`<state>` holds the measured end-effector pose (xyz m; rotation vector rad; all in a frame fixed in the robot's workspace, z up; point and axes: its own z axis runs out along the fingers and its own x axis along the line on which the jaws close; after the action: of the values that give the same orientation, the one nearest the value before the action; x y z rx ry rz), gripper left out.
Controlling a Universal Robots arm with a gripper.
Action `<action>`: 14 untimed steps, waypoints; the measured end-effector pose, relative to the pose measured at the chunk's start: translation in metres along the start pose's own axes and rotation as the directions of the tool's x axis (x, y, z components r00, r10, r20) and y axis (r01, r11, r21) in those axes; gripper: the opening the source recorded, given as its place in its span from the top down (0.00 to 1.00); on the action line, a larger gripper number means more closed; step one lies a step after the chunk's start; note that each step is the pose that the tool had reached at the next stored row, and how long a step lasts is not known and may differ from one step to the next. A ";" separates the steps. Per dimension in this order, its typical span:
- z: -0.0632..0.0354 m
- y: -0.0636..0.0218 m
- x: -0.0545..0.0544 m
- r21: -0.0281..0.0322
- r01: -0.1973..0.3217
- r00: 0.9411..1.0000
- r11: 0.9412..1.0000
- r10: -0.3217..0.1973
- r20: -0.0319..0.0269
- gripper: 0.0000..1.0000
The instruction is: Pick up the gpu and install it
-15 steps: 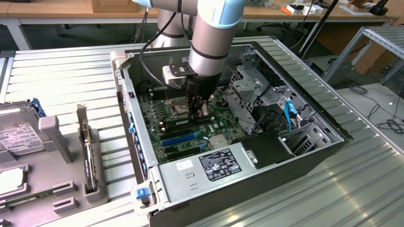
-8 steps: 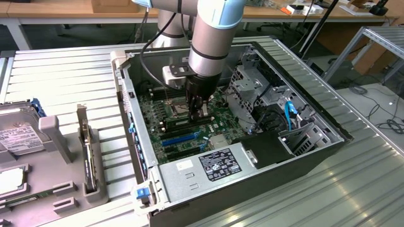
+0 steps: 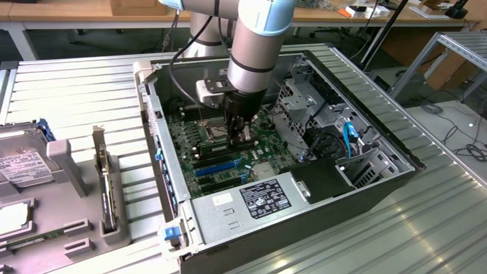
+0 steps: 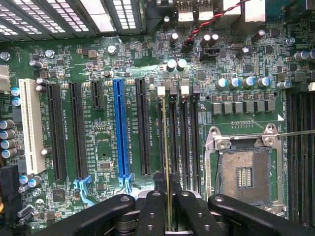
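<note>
The gpu (image 4: pixel 165 147) is a thin stick seen edge-on, running lengthwise along the outermost of the black memory slots (image 4: pixel 179 137) beside the CPU socket (image 4: pixel 243 174). My gripper (image 4: pixel 166 199) is shut on it, with one black finger (image 4: pixel 151 209) on each side of its near end. In the exterior view the gripper (image 3: pixel 239 136) reaches straight down into the open computer case (image 3: pixel 163 171), low over the motherboard (image 3: pixel 220 154) by the socket. I cannot tell whether the stick is seated in the slot or just above it.
A blue slot (image 4: pixel 119 132), black slots and a white slot (image 4: pixel 30 128) lie beside the memory slots. The drive cage (image 3: pixel 304 103) and power supply (image 3: pixel 255 200) crowd the case. Outside it, a grey holder with an upright dark card (image 3: pixel 102 182) and a hard drive (image 3: pixel 23 165) stand at the exterior view's left.
</note>
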<state>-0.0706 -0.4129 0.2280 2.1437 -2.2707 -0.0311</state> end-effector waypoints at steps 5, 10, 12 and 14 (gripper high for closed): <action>0.0000 -0.0001 0.000 -0.002 0.000 1.000 1.000 0.000 0.000 0.86; 0.0001 -0.0003 -0.001 -0.002 0.000 1.000 1.000 0.000 0.000 0.86; 0.0002 -0.0005 -0.001 -0.002 0.001 1.000 1.000 -0.001 0.000 0.86; 0.0002 -0.0006 -0.001 -0.002 0.001 1.000 1.000 -0.001 0.000 0.86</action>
<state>-0.0699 -0.4118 0.2278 2.1441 -2.2678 -0.0337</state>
